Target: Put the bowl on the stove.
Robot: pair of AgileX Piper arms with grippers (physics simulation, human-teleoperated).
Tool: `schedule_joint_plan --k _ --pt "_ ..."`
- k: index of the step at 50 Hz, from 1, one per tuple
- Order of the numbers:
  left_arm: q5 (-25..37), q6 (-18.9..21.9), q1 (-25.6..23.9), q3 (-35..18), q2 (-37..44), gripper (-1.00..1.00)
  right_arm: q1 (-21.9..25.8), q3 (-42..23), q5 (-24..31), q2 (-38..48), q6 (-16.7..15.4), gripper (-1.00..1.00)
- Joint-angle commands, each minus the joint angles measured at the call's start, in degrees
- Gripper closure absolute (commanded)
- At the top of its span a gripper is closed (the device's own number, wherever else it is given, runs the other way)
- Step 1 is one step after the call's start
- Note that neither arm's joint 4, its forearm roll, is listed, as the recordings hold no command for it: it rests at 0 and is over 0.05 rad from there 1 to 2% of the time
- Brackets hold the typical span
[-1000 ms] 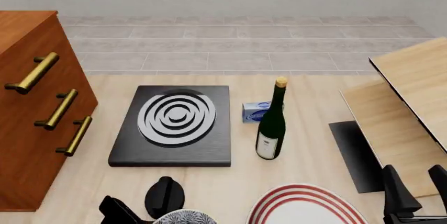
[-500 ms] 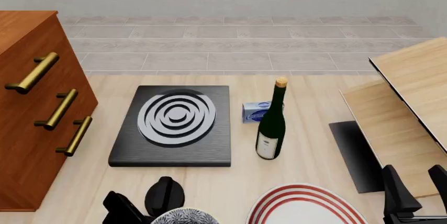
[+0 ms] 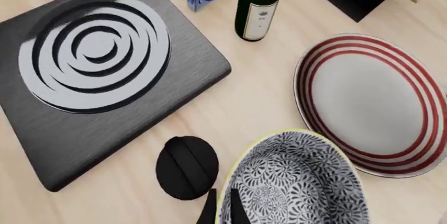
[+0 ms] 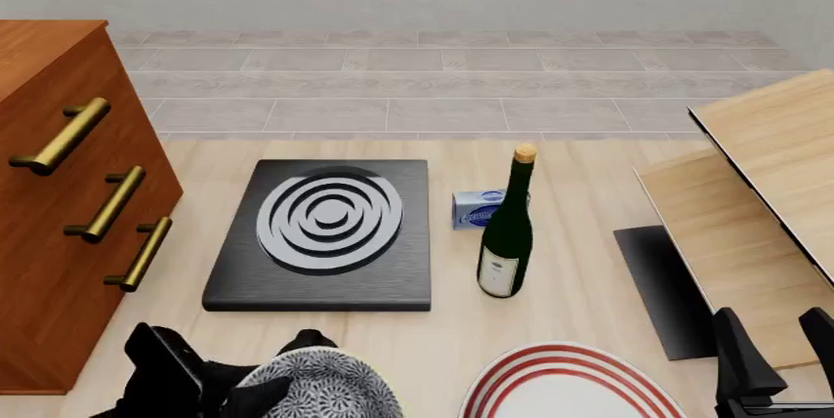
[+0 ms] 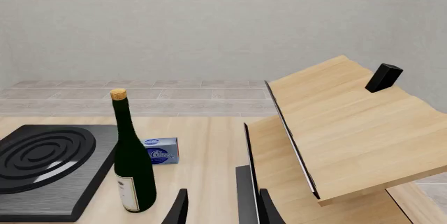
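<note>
The round deep bowl with a dense dark-and-white floral pattern inside and a pale rim (image 4: 316,386) is lifted and tilted above the near edge of the pale wooden bench (image 4: 573,271), held at its left rim by the left gripper (image 3: 222,211) — in the left wrist view one dark finger lies outside the rim and one inside, so the jaws are closed narrowly on the bowl's wall. In the front view the black left arm reaches in beside the bowl, which hides most of the small black knob-like disc (image 3: 186,167) behind it. The flat black square stove with its silver-grey concentric ring burner (image 4: 326,230) lies farther out on the bench, apart from the bowl and bare on top. To the bowl's right is the flat white plate with red rings (image 4: 568,387), close beside it. A dark green corked wine bottle (image 4: 507,233) stands upright just right of the stove, with a small blue-and-white box (image 4: 478,209) behind it. The right gripper (image 5: 222,205) hangs near the bench's right side — jaws apart, holding nothing
</note>
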Motion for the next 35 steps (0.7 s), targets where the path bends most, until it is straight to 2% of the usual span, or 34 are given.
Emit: schedule_joint_plan --k 1,9,15,16,18,22,28,35 --pt "7.7 1.0 0.9 -4.8 -6.8 1.00 0.0 0.0 0.0 0.0 0.0 -1.00" --pt "11.7 -1.5 2.3 -10.5 -11.3 1.00 0.0 0.0 0.0 0.0 0.0 -1.00" --pt "10.7 -4.6 4.6 -13.1 -11.6 1.00 0.0 0.0 0.0 0.0 0.0 -1.00" --pt "10.2 -6.9 5.8 -14.2 -11.3 1.00 0.0 0.0 0.0 0.0 0.0 -1.00" --pt "10.2 -6.2 5.9 -14.4 -11.5 1.00 0.0 0.0 0.0 0.0 0.0 -1.00" --pt "11.2 -7.8 9.3 -16.9 -11.8 1.00 0.0 0.0 0.0 0.0 0.0 -1.00" --pt "11.8 -8.7 10.2 -18.9 -11.4 1.00 0.0 0.0 0.0 0.0 0.0 -1.00" --pt "9.5 -12.7 14.3 -20.1 -9.5 1.00 0.0 0.0 0.0 0.0 0.0 -1.00"
